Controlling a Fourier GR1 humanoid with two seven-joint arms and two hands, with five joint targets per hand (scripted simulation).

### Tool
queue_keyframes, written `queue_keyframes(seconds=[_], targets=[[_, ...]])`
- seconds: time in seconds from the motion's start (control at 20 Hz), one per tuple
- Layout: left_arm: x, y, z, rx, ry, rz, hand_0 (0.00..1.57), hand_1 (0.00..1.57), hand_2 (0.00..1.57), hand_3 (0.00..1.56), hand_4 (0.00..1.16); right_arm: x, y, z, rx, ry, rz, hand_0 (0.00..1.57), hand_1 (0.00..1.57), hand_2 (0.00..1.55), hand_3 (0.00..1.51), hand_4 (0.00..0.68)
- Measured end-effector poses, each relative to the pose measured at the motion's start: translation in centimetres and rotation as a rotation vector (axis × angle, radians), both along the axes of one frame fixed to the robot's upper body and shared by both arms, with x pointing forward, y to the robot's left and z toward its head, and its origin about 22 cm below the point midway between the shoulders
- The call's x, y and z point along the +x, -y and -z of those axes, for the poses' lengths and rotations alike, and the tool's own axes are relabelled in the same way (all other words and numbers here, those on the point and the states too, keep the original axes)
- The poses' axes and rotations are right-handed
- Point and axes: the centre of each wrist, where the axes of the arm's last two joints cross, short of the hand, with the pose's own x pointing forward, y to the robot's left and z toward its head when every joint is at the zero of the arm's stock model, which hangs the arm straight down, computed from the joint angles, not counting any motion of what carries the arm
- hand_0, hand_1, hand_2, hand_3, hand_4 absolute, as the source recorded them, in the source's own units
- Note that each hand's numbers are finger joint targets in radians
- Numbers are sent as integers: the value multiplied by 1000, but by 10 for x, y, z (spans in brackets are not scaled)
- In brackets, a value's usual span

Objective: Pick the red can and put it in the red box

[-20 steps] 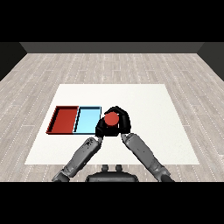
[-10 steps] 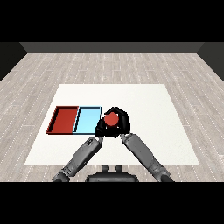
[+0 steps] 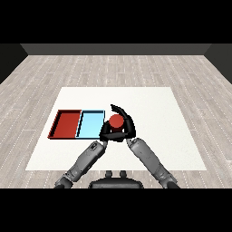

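White tabletop (image 3: 149,104) scene: right hand (image 3: 124,124) lets go of the red can (image 3: 116,121), now held by the left hand, needing leftward travel past the blue tray (image 3: 90,124) to the red tray (image 3: 66,124).

Red can (image 3: 116,121) upright, just right of light blue tray (image 3: 90,124); red tray (image 3: 66,124) leftmost.

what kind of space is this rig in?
Likely a bare test room: a white table on a grey wood-plank floor with dark walls, holding only a red tray, a light blue tray and a red can.

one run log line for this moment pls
stage: grasp | red cylindrical can: right of light blue tray | right hand: opening, letting go of can | left hand: holding can | red tray: empty
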Motion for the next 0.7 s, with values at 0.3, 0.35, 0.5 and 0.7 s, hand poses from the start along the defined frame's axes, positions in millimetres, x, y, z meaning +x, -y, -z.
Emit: queue_keyframes(seconds=[0.3, 0.35, 0.5, 0.7], targets=[[-7, -2, -1, 5, -2, -3, 1571, 1571, 1571, 1493, 1139, -4, 5, -3, 34, 2, 47, 0, 0, 0, 0, 0], [-8, -2, 0, 3, 0, -3, 1571, 1571, 1571, 1497, 1139, -5, 6, -3, 32, -2, 53, 0, 0, 0, 0, 0], [-2, -4, -1, -1, 15, 1, 1571, 1571, 1571, 1489, 1137, -6, 7, -5, 24, -2, 66, 0, 0, 0, 0, 0], [-3, -5, -6, -5, 14, -5, 1571, 1571, 1571, 1478, 1136, 0, 16, -10, 43, 9, 74, 0, 0, 0, 0, 0]])
